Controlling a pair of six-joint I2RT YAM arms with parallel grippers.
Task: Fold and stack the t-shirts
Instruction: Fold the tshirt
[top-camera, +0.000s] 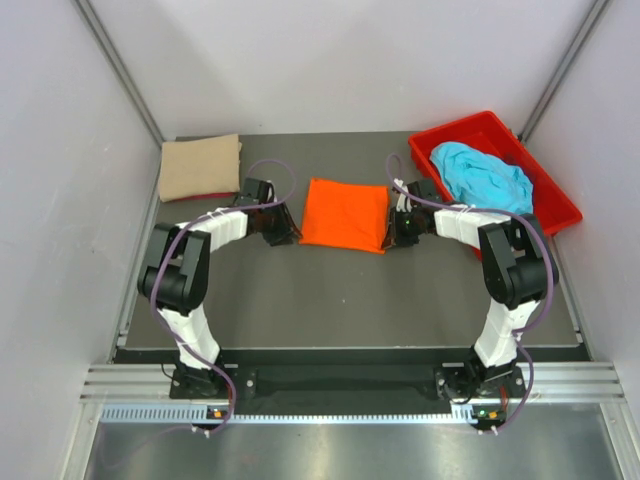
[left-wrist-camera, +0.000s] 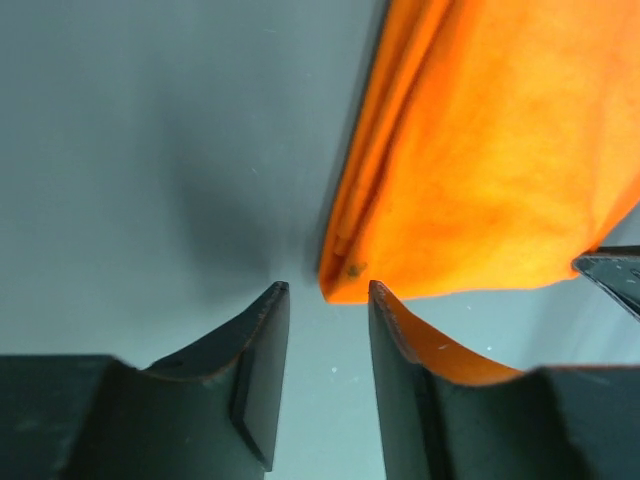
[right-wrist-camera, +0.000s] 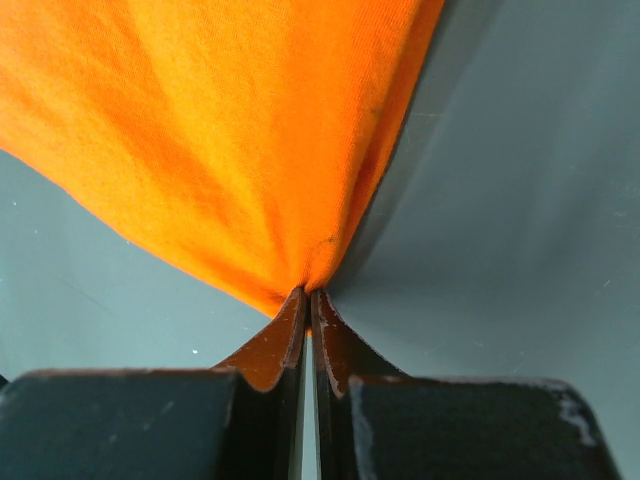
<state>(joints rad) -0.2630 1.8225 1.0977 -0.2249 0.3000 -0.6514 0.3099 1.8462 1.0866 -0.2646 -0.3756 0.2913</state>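
- Top view: the orange t-shirt (top-camera: 344, 214) lies folded square on the worktop (top-camera: 340, 290), between my left fingers (top-camera: 283, 232) and right fingers (top-camera: 395, 230). The tan t-shirt (top-camera: 200, 167) sits folded at the far-left corner. The red bin (top-camera: 452, 134), far right, holds only the turquoise t-shirt (top-camera: 485, 175) (a crumpled heap, not yet folded).
- Left wrist: my left fingers (left-wrist-camera: 325, 295) stand partly open and grip nothing; the orange corner lies just beyond their tips, its layered edges showing.
- Right wrist: my right fingers (right-wrist-camera: 307, 300) are pinched shut on an orange corner, and the cloth fans out from the pinch. I judge the shirt light, limp and prone to unfolding, so it is best taken at the corners, through all layers.
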